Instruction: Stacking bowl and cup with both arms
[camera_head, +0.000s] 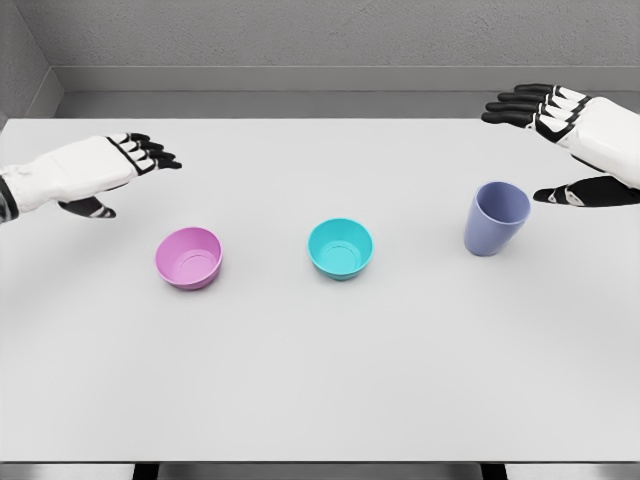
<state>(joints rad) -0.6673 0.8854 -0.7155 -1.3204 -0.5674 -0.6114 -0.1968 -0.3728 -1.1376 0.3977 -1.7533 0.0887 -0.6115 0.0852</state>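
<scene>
Hands first: your right hand (572, 135) hangs spread and empty at the far right, thumb low, with the blue cup (496, 218) upright just to its near left, the closest pairing on the table (320, 400). Your left hand (100, 170) is likewise relaxed, grasping nothing; the pink bowl (189, 257) lies nearer and to its right. The teal bowl (340, 248) sits between bowl and cup.

A white table (320, 390) before a grey wall (320, 35).
</scene>
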